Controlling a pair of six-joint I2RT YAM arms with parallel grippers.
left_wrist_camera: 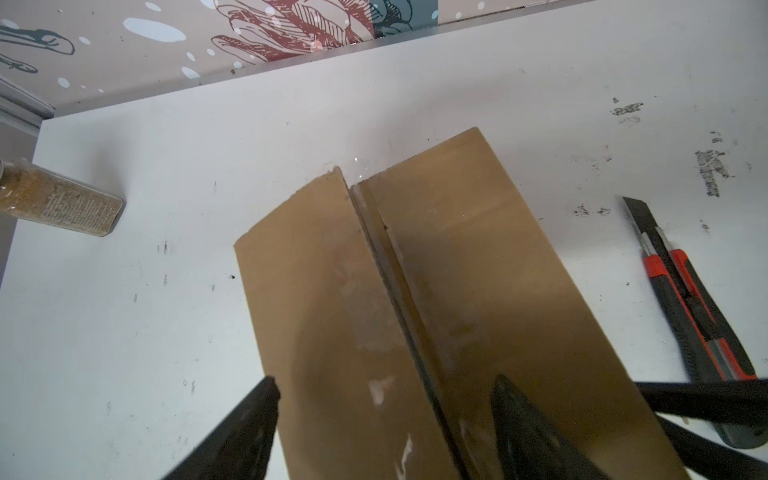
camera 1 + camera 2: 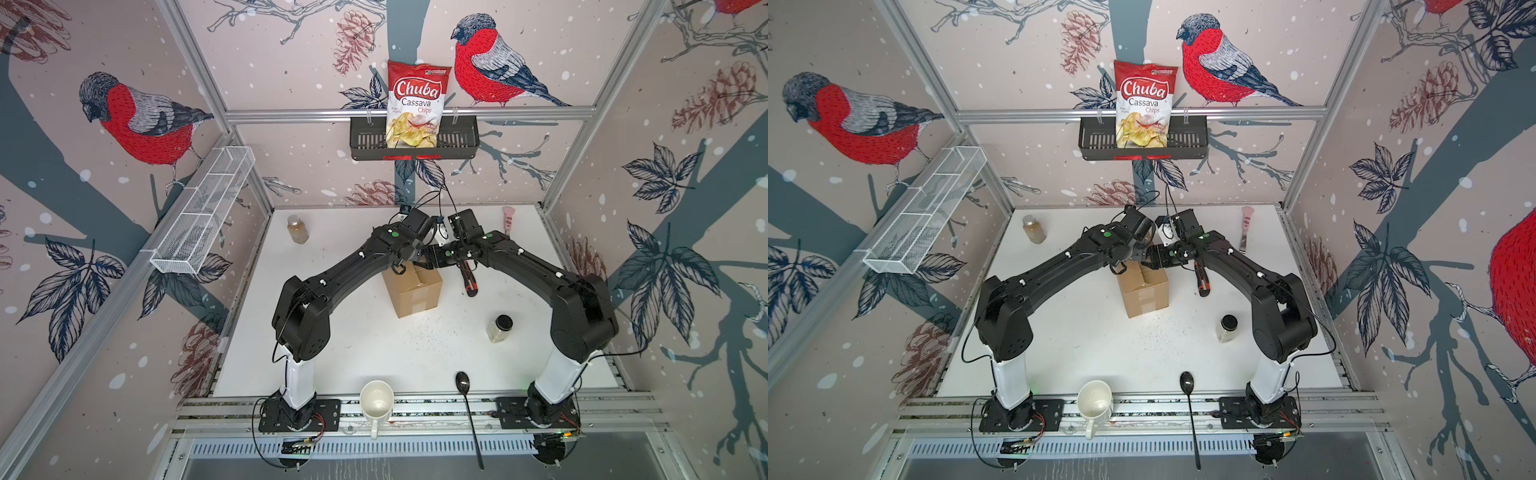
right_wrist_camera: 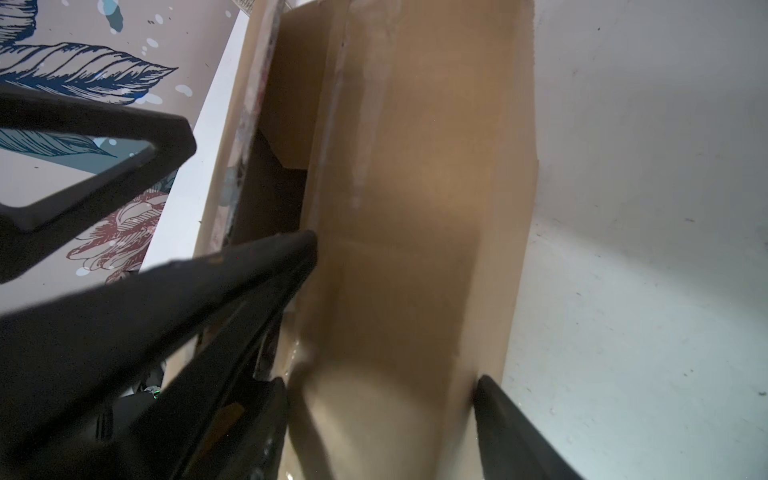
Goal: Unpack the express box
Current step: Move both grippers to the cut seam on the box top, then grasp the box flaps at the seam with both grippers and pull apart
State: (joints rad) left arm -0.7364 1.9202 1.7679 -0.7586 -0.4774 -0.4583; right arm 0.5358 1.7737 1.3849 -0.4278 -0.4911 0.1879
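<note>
The express box (image 2: 415,293) (image 2: 1144,293) is a plain brown corrugated carton standing upright on the white counter (image 2: 374,353), near its middle and turned slightly askew. Its top seam is split: the two long flaps (image 1: 374,291) no longer meet, with pale tape residue along their edges. In the right wrist view one flap (image 3: 415,208) lies nearly flat beside a dark gap into the interior.

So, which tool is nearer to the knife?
Right. The right tool is over the box on the side of the knife; the left tool is over its other side, farther away.
</note>
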